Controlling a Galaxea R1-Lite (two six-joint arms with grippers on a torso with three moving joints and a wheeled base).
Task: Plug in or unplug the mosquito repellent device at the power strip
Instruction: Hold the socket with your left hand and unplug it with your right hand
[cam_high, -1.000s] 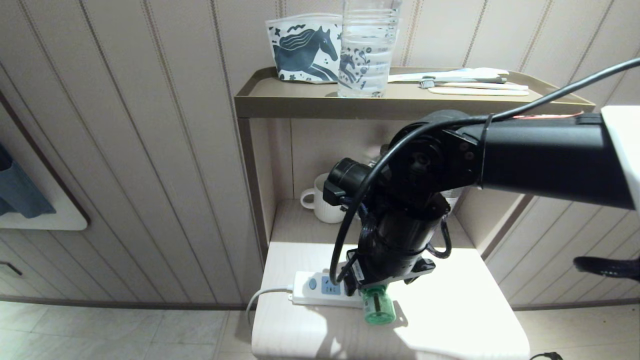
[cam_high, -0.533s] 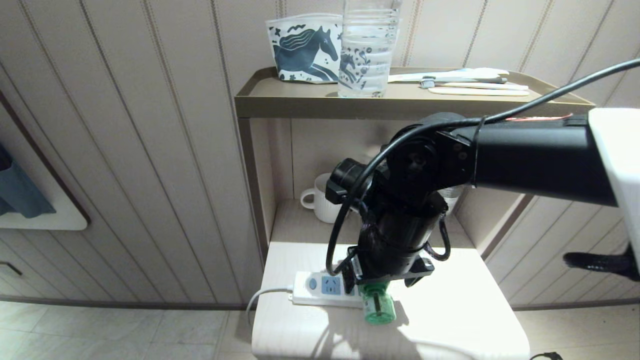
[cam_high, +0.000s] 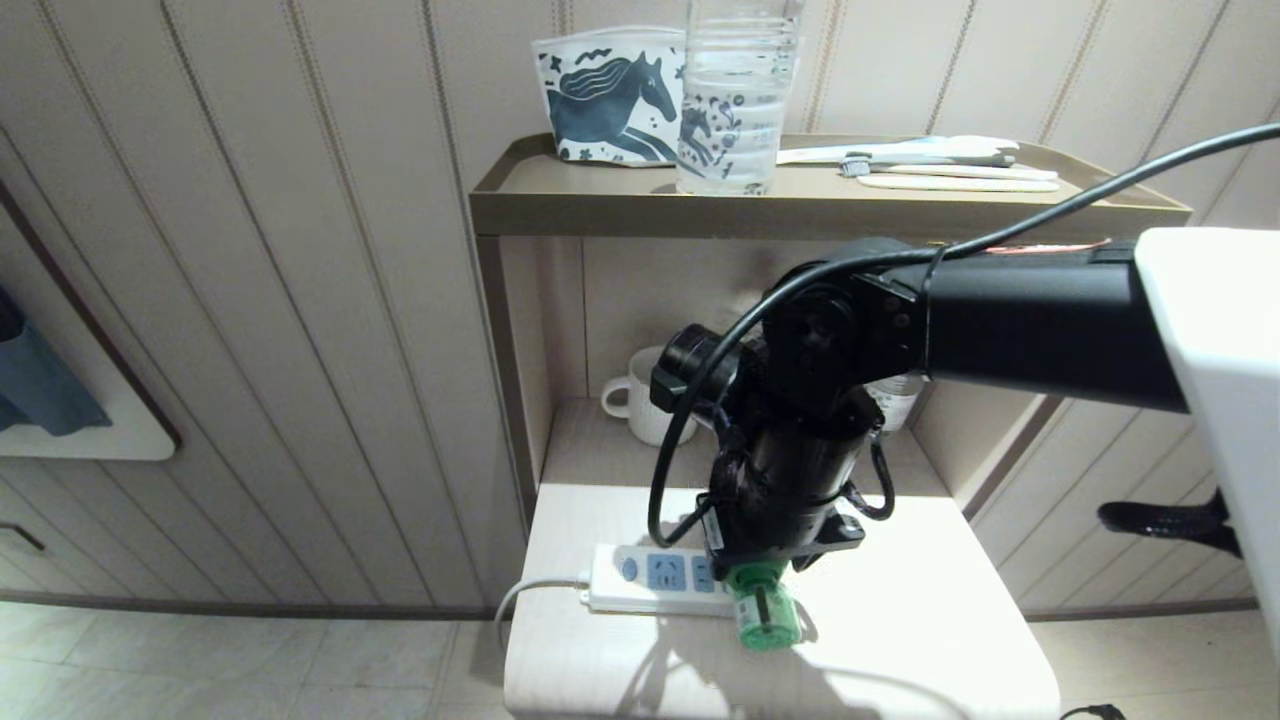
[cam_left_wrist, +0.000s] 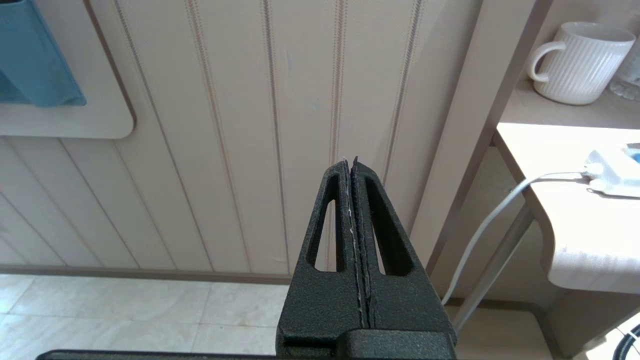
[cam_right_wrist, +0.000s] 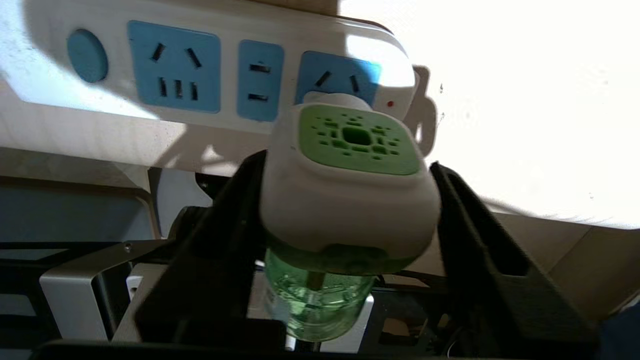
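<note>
Head view, from the left: the power strip lies along the front part of a pale tabletop, a long white bar with a white cord running off its left end over the table edge. A round blue button sits at that end, then light-blue socket faces. At its right end stands the mosquito repellent device, its translucent green bottle pointing toward the camera, just under the right gripper, whose black arm reaches in from the right.

In the right wrist view the device has a rounded white head with a green vented panel, set against the last blue socket face of the strip. The black fingers flank the white head closely on both sides; whether they press it I cannot tell. No writing is readable.

The left gripper hangs by the wall panels, pressed together and empty.
</note>
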